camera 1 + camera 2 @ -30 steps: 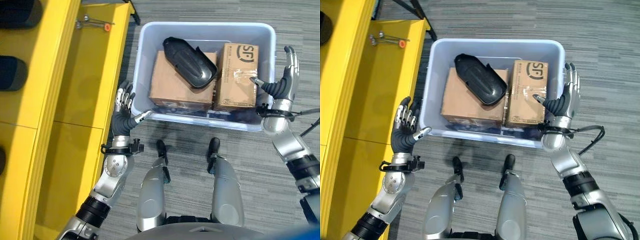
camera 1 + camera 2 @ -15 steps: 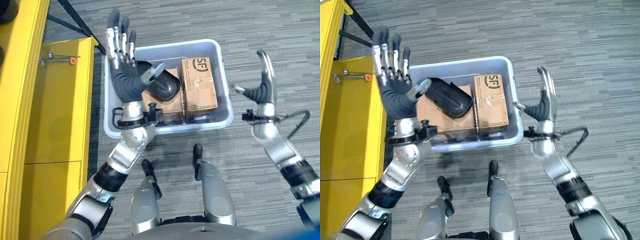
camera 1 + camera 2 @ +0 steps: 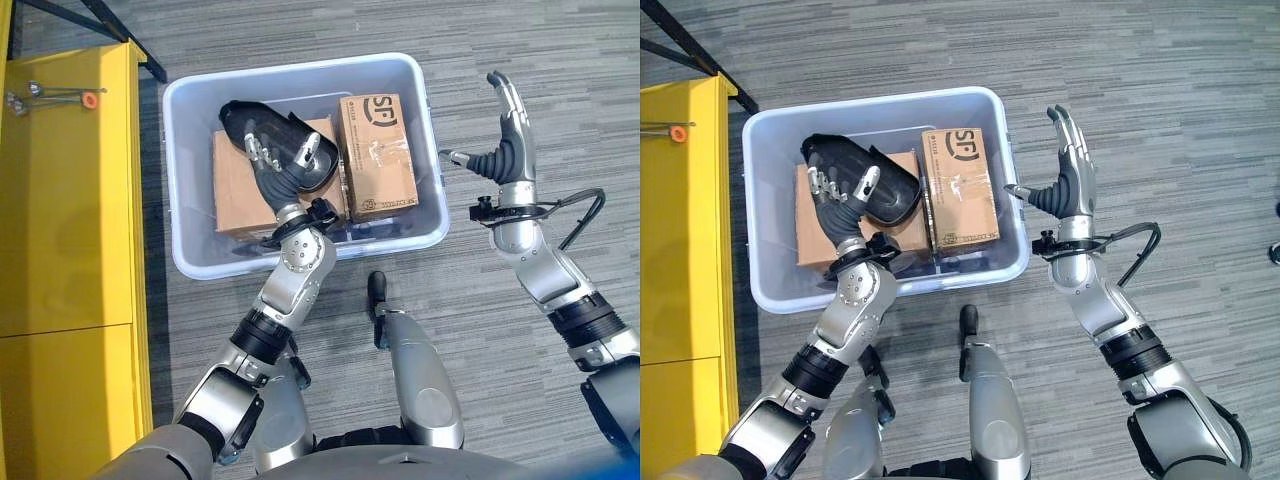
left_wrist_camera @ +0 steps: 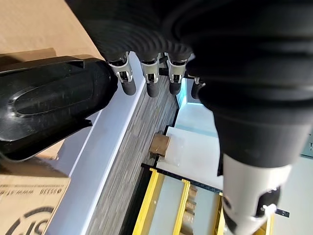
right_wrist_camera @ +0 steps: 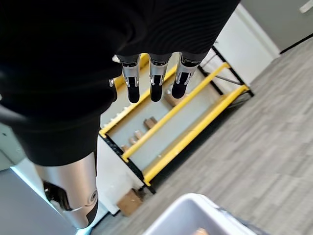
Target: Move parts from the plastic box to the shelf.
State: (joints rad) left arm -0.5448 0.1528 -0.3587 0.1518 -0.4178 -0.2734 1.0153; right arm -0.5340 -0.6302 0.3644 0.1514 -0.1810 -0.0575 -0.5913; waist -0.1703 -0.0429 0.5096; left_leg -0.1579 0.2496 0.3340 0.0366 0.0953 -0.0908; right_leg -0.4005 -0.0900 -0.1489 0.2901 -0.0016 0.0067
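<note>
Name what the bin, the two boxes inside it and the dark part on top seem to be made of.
Bin: pale, smooth plastic, probably moulded, slightly translucent. Two boxes: brown matte cardboard, the smaller one taped. Dark part: black glossy shell with highlights, likely plastic.

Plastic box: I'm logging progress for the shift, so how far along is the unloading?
Nothing looks moved yet: the plastic box holds two cardboard boxes and a black part lying on the left one. In hand: the left hand is open over the black part, not gripping it. The right hand is open beside the box's right wall. Left: lifting every part to the yellow shelf.
</note>
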